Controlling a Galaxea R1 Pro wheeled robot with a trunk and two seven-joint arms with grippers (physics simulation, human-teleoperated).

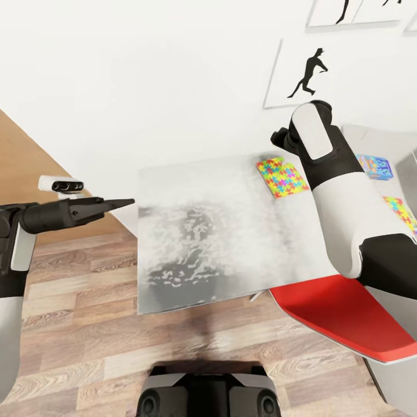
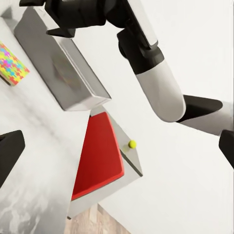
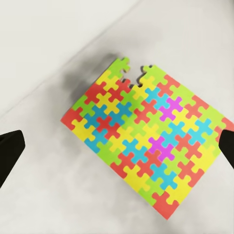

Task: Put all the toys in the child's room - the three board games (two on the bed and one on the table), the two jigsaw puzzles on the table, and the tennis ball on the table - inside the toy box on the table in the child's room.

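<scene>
1. Head view: the robot faces a white table [image 1: 202, 231] against a white wall, with wood floor below it.
2. A multicoloured jigsaw puzzle [image 1: 282, 176] lies flat near the far edge of the table, just beside the raised right arm.
3. A second jigsaw puzzle [image 1: 401, 211] peeks out at the right edge, inside the grey toy box [image 1: 370, 139], with a blue board game [image 1: 375, 167] lying beyond it.
4. The left gripper [image 1: 119, 204] hangs off the table's left side over the floor, its dark fingers spread wide open.
5. A red chair seat [image 1: 341, 310] sits at the table's near right corner.
6. Right wrist view: the right gripper's dark fingertips [image 3: 10, 151] are spread wide at either edge, hovering above the first puzzle [image 3: 151, 139] without touching it.
7. Left wrist view: a small yellow-green tennis ball [image 2: 132, 144] rests on a grey ledge beside the red seat, apart from the toy box [image 2: 63, 63].
</scene>
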